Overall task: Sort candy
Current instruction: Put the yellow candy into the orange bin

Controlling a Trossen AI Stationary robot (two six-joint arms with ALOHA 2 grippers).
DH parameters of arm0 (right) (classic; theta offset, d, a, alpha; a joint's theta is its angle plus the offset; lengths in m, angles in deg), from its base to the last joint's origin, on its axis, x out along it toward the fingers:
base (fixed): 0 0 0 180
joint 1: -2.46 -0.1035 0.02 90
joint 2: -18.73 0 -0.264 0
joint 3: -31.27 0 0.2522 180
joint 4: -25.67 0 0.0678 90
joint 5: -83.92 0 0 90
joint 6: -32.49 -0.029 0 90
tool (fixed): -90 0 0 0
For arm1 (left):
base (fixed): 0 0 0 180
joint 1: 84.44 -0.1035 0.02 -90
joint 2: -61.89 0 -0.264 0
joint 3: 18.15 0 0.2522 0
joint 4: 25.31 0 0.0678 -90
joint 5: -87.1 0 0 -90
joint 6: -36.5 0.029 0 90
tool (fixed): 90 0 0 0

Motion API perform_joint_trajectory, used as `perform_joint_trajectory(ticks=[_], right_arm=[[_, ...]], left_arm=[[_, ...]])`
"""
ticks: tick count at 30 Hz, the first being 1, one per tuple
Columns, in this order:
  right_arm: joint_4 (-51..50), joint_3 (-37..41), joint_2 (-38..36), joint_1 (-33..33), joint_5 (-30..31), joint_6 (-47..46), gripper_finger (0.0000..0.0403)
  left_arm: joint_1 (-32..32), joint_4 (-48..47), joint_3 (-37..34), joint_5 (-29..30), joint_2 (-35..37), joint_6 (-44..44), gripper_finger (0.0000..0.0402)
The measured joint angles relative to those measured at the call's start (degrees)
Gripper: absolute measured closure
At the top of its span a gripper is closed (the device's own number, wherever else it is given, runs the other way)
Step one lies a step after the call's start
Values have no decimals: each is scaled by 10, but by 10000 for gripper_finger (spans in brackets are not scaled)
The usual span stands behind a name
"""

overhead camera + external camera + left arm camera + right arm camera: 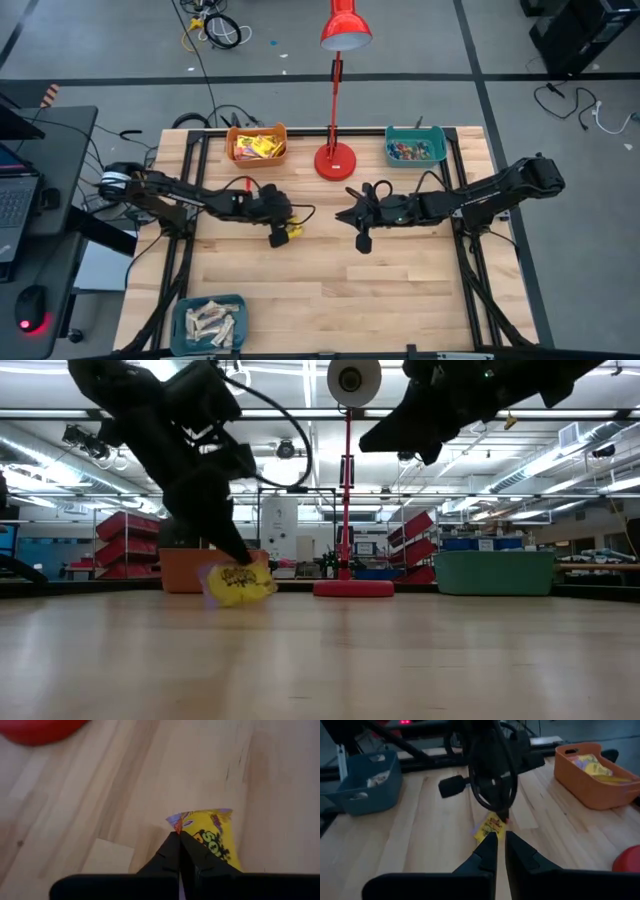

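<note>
Left hand [284,236] pinched tight on a yellow candy packet [293,231] near the bench [330,290] centre, orange bin [257,143] at its 11 o'clock, red lamp [335,160] at 1 o'clock, right hand [364,240] at 3 o'clock, nearly closed, holding nothing

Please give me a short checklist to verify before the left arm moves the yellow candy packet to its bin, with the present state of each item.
1. Left gripper shut on the yellow square candy packet: ok.
2. Packet lifted off the wooden table: cannot tell.
3. Orange plastic bin already holds yellow packets, so it fits as target: ok.
4. Right gripper shut, holding nothing, hovering near mid-table: ok.
5. Red desk lamp stands beside the orange bin; path clearance: cannot tell.
</note>
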Motion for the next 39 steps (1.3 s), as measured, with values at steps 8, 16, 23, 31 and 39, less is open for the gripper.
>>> perform_joint_trajectory(ticks=[8,16,23,31,39], right_arm=[[23,18,2,-1,29,-4,380],[111,5,82,-13,25,39,379],[130,-33,145,-12,51,47,363],[130,-44,144,-12,72,62,357],[132,-44,143,-12,72,62,357]], left_arm=[[21,25,0,31,27,-10,401],[36,108,1,53,27,15,401],[38,130,2,108,33,22,401],[29,117,2,139,124,31,401],[-17,60,3,145,258,33,401]])
